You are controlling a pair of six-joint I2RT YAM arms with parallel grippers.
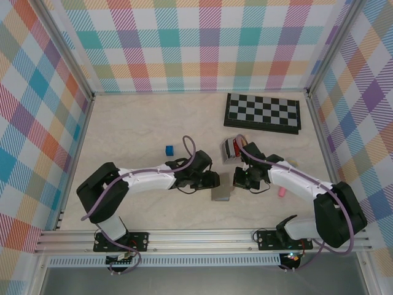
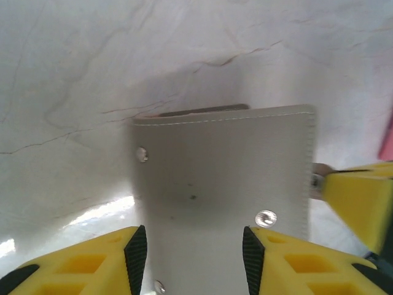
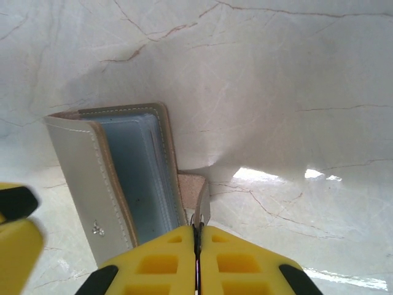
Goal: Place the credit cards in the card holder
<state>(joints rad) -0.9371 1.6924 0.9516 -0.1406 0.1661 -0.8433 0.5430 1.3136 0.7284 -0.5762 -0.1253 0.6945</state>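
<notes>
- From above, the holder (image 1: 221, 195) is mostly in view in the gap between the two claws. Most of the grey cover shows.
- In the left wrist view the holder's (image 2: 221, 166) lower edge is cut off by the frame and the yellow fingers (image 2: 92, 264).
- A small rack (image 1: 233, 158) stands just behind the right claw (image 1: 235, 181). The cards (image 1: 229, 147) in it are too small to tell apart.
- A pink thing (image 1: 282, 192) lies by the right arm; what it is cannot be told.
- The holder lies on the table (image 1: 135, 135) near the front middle, between the two arms.
- The left claw (image 2: 193, 236) has its jaws apart above the grey cover, which runs on past the right-hand finger. Whether the pads touch the cover cannot be told.
- The right claw (image 3: 198, 230) has its jaws pressed together on a thin tan flap of the holder (image 3: 80, 166), which is open, its cover raised beside bluish clear sleeves.
- The left arm reaches right, low over the table. The right arm reaches left to meet it, and the claws are almost tip to tip.
- A chessboard (image 1: 263, 112) lies far back on the right and a blue cube (image 1: 169, 149) behind the left arm, both well apart from the holder.
</notes>
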